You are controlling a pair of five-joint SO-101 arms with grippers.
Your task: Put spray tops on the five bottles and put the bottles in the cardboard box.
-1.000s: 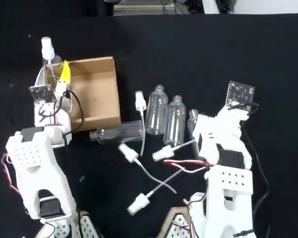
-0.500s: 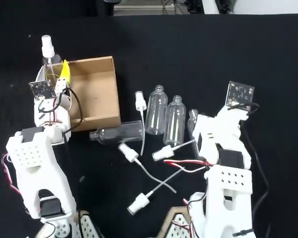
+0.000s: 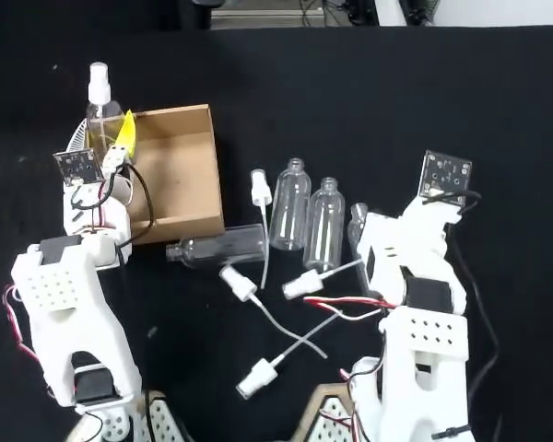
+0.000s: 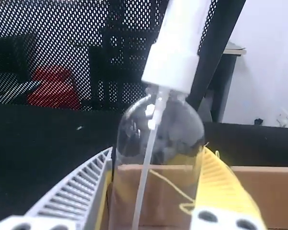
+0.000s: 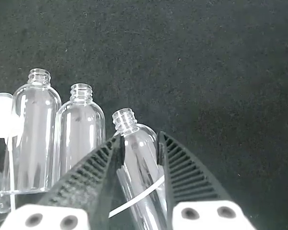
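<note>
shifted since the earlier frames: the capped bottle (image 3: 101, 118), upright and loose between the opening jaws of the left gripper (image 3: 100, 140), has moved a little sideways toward the cardboard box (image 3: 214, 166). it now stands at the box's far left corner, near the table's left edge; whether its base is inside cannot be told. right gripper (image 5: 139, 141) unchanged, jaws part shut above an open bottle (image 5: 139, 163) lying near the table's middle.

judged step: boxing the first finished bottle, with four bottles uncapped. next move calls for spreading the left jaws the rest of the way to let it go.

two more open bottles (image 3: 290, 207) lie just beside the one under the right gripper, and a fourth (image 3: 219, 247) lies along the box's near wall. four loose spray tops (image 3: 238, 281) lie toward the near edge, some tubes crossing.

table (image 3: 396, 101): black cloth. behind it: mesh screen, red object, white wall.
</note>
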